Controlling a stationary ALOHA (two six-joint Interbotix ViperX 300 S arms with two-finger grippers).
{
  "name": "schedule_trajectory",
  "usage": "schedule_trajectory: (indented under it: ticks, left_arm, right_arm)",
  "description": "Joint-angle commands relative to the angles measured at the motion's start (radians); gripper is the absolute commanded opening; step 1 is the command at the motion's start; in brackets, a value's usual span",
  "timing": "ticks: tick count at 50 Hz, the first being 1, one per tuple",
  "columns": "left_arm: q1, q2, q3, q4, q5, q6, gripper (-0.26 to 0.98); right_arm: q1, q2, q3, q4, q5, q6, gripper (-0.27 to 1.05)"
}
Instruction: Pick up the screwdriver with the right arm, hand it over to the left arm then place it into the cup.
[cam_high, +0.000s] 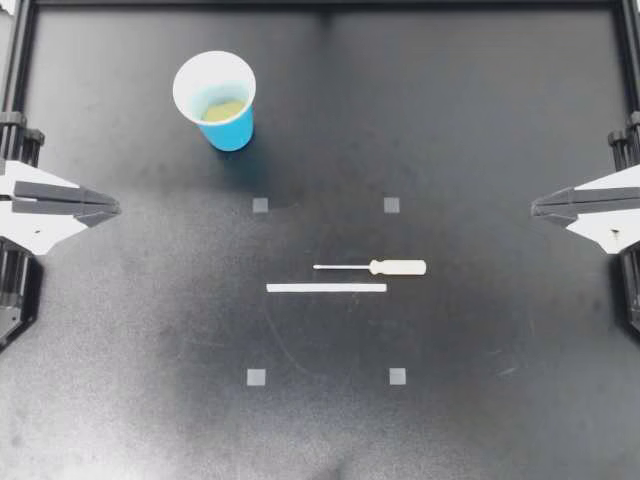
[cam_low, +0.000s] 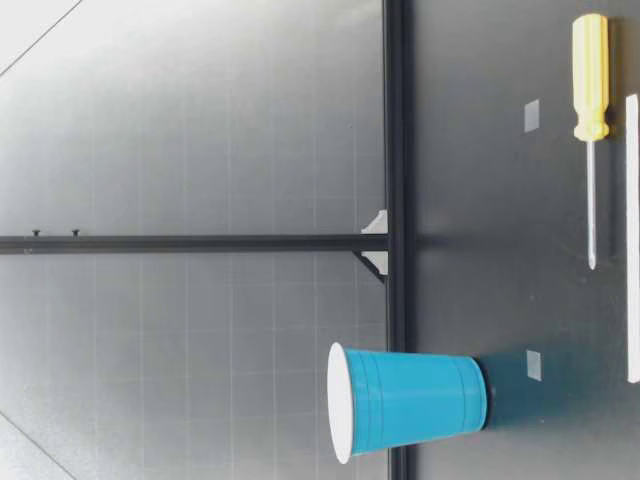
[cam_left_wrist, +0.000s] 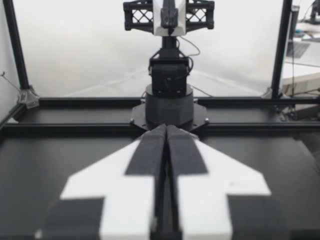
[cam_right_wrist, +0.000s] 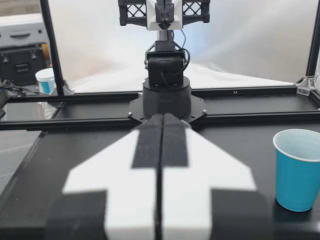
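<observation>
The closed, empty right gripper (cam_high: 536, 208) is to be opened, then lowered astride the handle of the yellow-handled, thin-shafted screwdriver (cam_high: 372, 267), which lies flat well ahead of it, handle end nearest.

no legible text anywhere, cup (cam_high: 235, 130) plain, screwdriver (cam_high: 376, 267) unmarked, no numbers or signs

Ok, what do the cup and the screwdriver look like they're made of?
Cup: probably thin plastic, glossy blue outside and white inside, with faint moulded rings around its wall in the low view. Screwdriver: the yellow handle looks like smooth plastic; the thin shaft gleams pale grey, so probably metal.
</observation>
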Motion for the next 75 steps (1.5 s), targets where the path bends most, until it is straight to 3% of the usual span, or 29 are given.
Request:
schedule_trajectory:
  ticks: [1,7,15,25,32,44,58,75]
  left_arm:
    - [-0.006,-0.012,-0.006,0.0,-0.026,0.006,0.2]
    - [-0.006,-0.023,0.005,-0.002,-0.075,0.008,0.13]
    - [-0.006,-0.02,0.032,-0.002,-0.147,0.02,0.13]
    - [-0.006,-0.009,0.063,-0.002,-0.193,0.038,0.13]
    - [-0.006,-0.005,0.066,-0.002,-0.199,0.04,0.13]
    - [-0.006,0.002,0.069,-0.002,-0.199,0.041,0.13]
    - [-0.008,0.011,0.077,-0.002,-0.196,0.041,0.13]
    - [-0.006,0.012,0.083,-0.002,-0.193,0.04,0.13]
  right_arm:
    - [-0.005,-0.002,-0.008,-0.002,-0.008,-0.003,0.14]
    - [-0.005,0.002,-0.008,-0.002,-0.025,0.0,0.02]
    - [-0.006,0.061,-0.021,-0.002,-0.034,0.005,0.01]
    - [-0.006,0.284,-0.114,0.002,0.035,0.005,0.01]
    - [-0.015,0.448,-0.215,0.0,0.21,0.002,0.03]
    - [-0.057,0.655,-0.36,-0.014,0.494,-0.003,0.21]
    - [-0.063,0.861,-0.46,-0.04,0.597,-0.002,0.66]
    - [-0.063,1.066,-0.586,-0.06,0.71,-0.005,0.64]
